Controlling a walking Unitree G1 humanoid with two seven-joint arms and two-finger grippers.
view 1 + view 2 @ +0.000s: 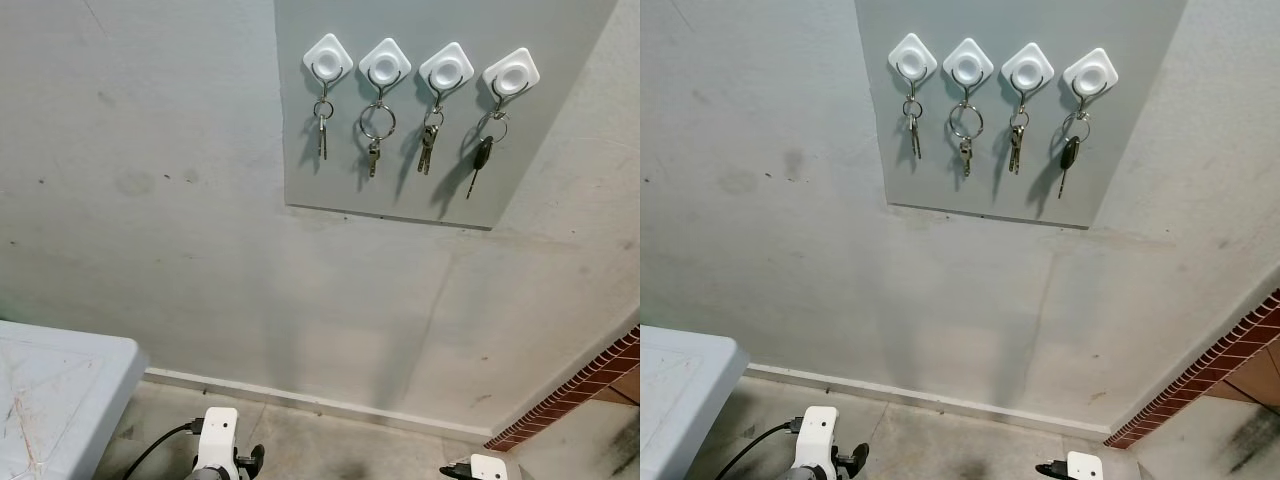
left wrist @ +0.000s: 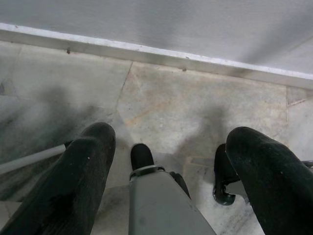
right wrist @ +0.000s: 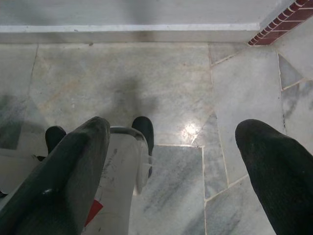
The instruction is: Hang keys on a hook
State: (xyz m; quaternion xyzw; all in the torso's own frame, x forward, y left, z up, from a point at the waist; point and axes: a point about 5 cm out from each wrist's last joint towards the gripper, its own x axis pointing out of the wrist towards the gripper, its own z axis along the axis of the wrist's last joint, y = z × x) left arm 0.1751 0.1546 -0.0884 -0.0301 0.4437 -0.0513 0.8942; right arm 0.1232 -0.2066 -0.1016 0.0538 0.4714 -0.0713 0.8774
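A grey panel (image 1: 400,190) on the wall carries a row of several white diamond-shaped hooks, from the leftmost hook (image 1: 328,55) to the rightmost hook (image 1: 511,70). A set of keys hangs from each: small keys (image 1: 322,128), keys on a large ring (image 1: 375,135), a bunch (image 1: 428,142) and a black-headed key (image 1: 482,155). Both arms hang low, far beneath the panel, near the floor. My left gripper (image 2: 171,142) is open with nothing between its fingers. My right gripper (image 3: 173,132) is open too and holds nothing.
A pale table corner (image 1: 70,390) juts in at the lower left. A white skirting board (image 1: 320,403) runs along the foot of the wall above the marble floor (image 3: 161,83). Red brick edging (image 1: 590,390) rises at the lower right.
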